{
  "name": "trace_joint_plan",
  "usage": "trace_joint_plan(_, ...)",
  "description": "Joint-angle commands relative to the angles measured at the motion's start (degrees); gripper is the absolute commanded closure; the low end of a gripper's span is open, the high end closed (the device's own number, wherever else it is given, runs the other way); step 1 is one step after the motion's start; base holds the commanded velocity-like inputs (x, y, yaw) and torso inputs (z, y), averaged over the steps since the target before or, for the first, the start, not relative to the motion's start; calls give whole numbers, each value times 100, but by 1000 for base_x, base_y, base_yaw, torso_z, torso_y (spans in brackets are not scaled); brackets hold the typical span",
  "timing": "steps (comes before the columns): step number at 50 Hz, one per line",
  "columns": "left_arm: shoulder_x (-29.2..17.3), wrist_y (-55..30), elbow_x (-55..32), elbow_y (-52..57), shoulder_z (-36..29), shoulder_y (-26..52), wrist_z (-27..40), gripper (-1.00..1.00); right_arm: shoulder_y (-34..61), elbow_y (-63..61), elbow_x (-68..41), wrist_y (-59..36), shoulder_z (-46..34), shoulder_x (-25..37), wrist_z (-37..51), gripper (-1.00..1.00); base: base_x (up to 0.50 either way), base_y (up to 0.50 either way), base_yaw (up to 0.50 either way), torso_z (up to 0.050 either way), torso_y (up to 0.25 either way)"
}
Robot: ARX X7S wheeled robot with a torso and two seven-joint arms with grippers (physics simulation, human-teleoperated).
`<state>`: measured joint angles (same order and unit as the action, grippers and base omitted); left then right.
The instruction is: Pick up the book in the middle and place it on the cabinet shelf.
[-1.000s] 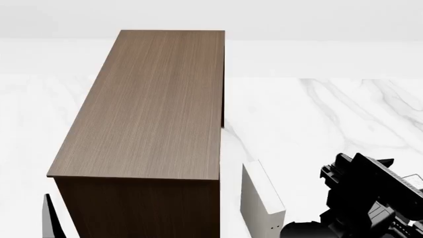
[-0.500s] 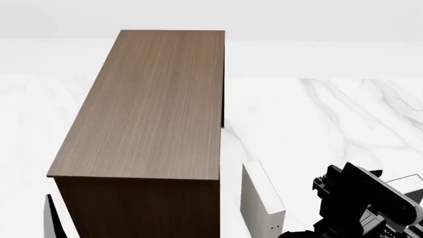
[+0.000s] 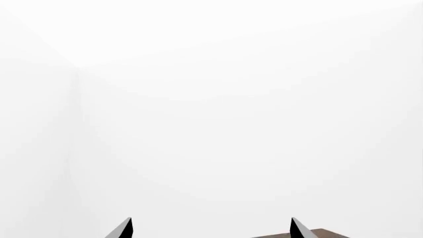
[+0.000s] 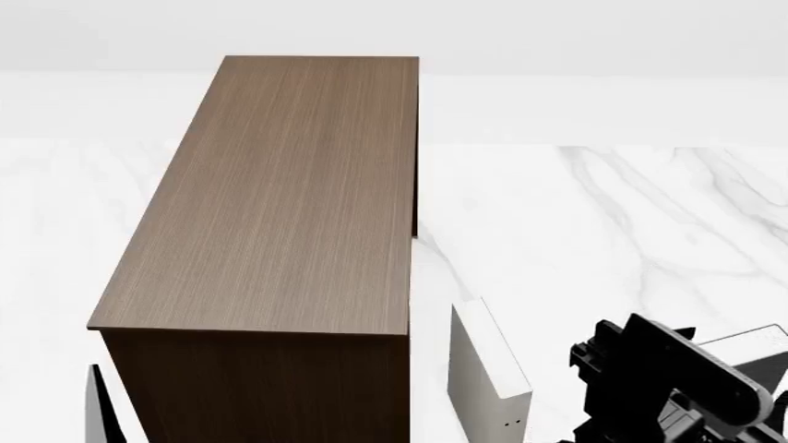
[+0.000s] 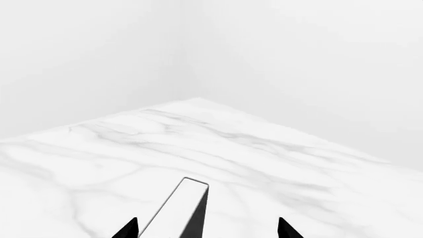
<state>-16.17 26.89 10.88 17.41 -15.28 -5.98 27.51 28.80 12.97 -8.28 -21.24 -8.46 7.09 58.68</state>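
Marble-white bench (image 4: 615, 212) carries everything, and the dark wood-grain cabinet shelf (image 4: 283, 194) stands on it as before, its flat top bare; the right arm (image 4: 665, 388) is what has changed, having slid closer to the cabinet's near right corner and lower in the head view over the last second, which I read as lining up for the pick, not a grasp made. A cream book (image 4: 486, 378) stands upright just beside that corner, unmoved. The book (image 5: 182, 210) stands farther from the cabinet than the cream one, mostly hidden behind the arm; the right wrist view shows a narrow white top edge and a near-black flank. The right pincer (image 5: 206, 230) is spread wide with its tips either side of the book's near end, touching nothing I can see; the left pincer (image 3: 210, 230) is also wide and holds nothing, hovering by a cabinet corner.
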Motion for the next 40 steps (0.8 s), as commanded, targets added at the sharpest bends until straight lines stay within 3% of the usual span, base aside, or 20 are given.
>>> trace_joint_plan(1,83,-7,78,9,106,0,-116,-100,-24,63,55,100,-24,-81,-207,-100,0,0,0,0,0)
trace_joint_plan(40,1,-61,64,9,13,12,-33,-100,21,570,-185,309,-262,-49,-356,-100,0,0,0,0,0)
